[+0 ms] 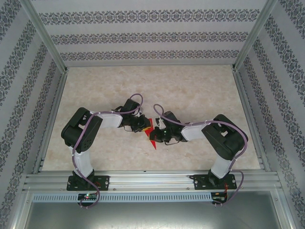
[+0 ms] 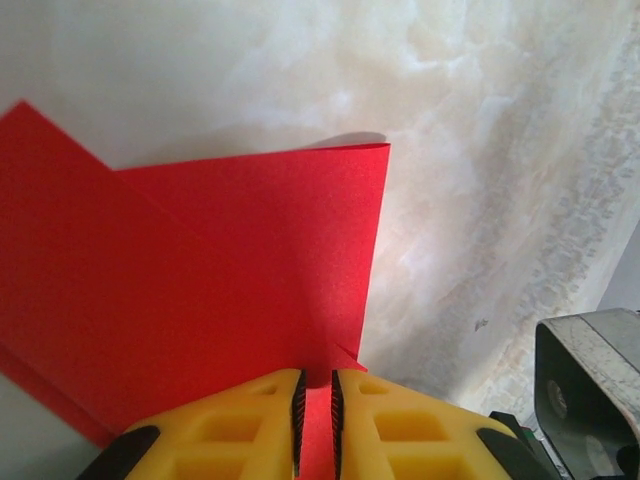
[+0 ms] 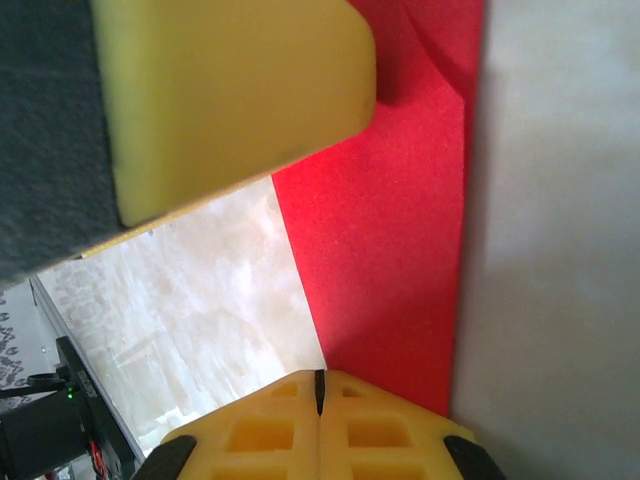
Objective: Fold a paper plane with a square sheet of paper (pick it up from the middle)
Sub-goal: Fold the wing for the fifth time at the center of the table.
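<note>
The square sheet of paper (image 2: 220, 270) sits loosely at one edge between the fingers of the left hand (image 2: 316, 378). The right hand (image 3: 320, 378) is pressed together at another edge, with open tabletop (image 1: 190, 86) around

This looks like a robotics lab test cell rather than a lived-in room. A bare counter (image 1: 190, 90) with a marble look is boxed in by an aluminium frame (image 1: 45, 36), and the walls (image 1: 143, 36) are flat panels printed with repeating ornamental stripes. Two robot arms, the left arm (image 1: 83, 138) and the right arm (image 1: 221, 143), are bolted to a slotted metal rail (image 1: 152, 180) at the near edge, with purple cables (image 1: 90, 191) looping from their bases.
</note>
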